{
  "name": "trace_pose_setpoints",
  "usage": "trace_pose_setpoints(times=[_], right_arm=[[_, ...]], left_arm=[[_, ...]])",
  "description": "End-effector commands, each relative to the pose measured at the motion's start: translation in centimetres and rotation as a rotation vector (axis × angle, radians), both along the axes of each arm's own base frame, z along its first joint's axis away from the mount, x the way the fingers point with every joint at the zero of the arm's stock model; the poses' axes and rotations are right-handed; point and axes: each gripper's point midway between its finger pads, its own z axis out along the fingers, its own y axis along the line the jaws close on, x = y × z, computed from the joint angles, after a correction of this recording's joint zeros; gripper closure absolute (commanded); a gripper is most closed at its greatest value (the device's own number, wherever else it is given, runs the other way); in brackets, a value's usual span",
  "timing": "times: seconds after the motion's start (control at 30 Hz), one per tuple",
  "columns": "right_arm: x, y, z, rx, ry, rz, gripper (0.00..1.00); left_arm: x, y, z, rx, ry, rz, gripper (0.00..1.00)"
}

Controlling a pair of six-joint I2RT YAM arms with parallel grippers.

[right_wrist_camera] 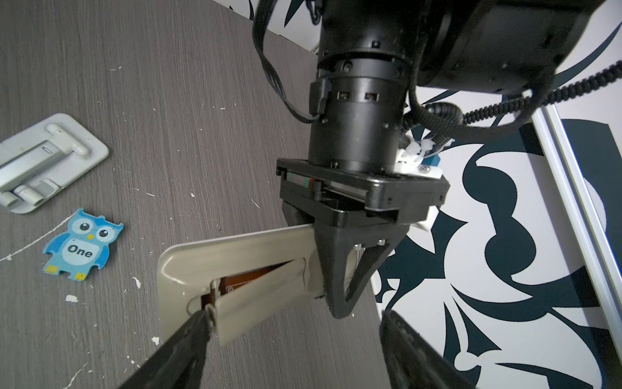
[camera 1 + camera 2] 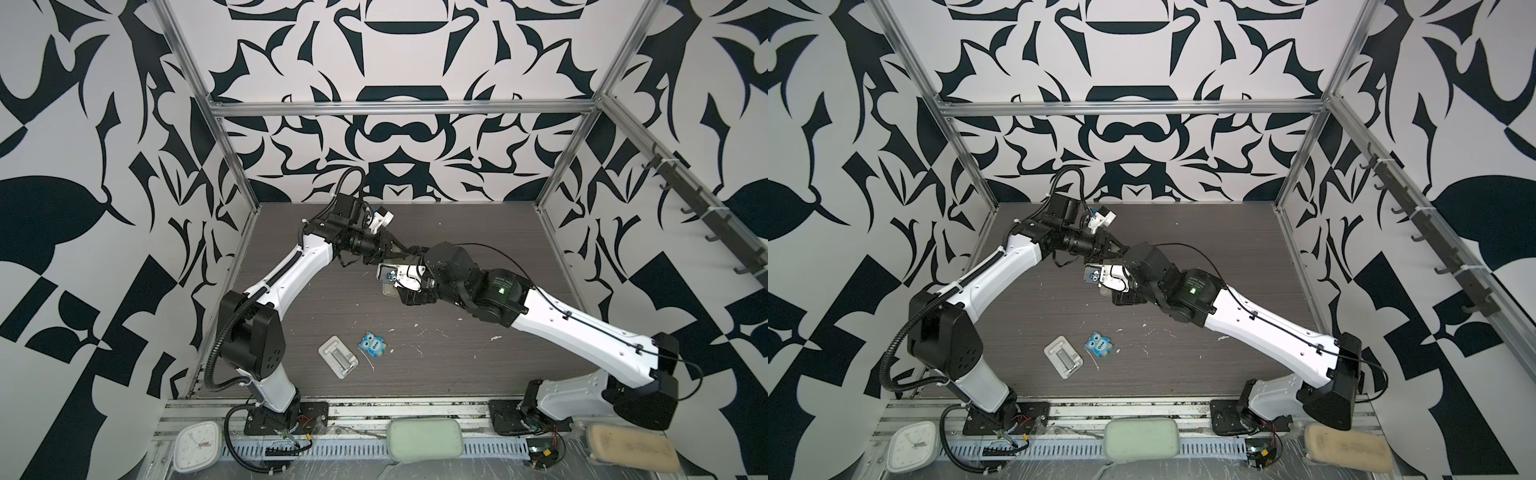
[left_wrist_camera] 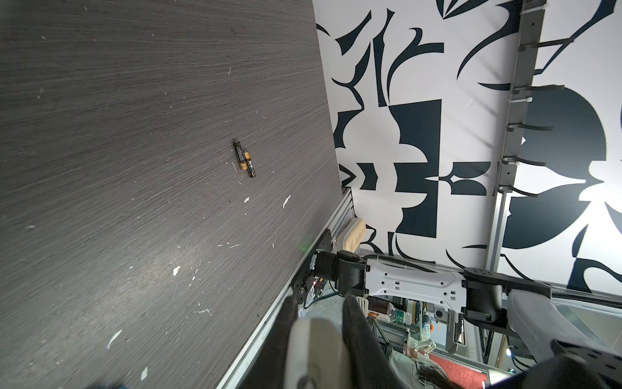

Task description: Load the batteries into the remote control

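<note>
My left gripper is shut on one end of the beige remote control, holding it back side out high above the table. The battery cover stands ajar, and dark brown shows in the bay behind it. My right gripper is open wide at the remote's other end. One of its fingers touches the corner of the loose cover; the other stands well apart. The two batteries lie side by side on the table in the left wrist view; in both top views they are hidden.
A white tray with a metal piece and a blue owl item lie near the table's front. White flecks dot the dark table. Metal frame posts line the edges. A clock and sponges sit beyond the front rail.
</note>
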Motion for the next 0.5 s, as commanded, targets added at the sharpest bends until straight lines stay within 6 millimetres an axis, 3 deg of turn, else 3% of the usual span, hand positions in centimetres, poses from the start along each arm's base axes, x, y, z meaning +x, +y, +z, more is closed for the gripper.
trace_pose_setpoints(times=[0.0, 0.47], right_arm=[[0.78, -0.89, 1.84, 0.038, -0.032, -0.045, 0.17], [0.66, -0.75, 1.22, 0.03, -0.016, -0.037, 0.17]], left_arm=[[-1.43, 0.09, 0.83, -0.022, 0.03, -0.041, 1.0], [-1.35, 0.14, 0.8, -0.023, 0.034, -0.041, 1.0]])
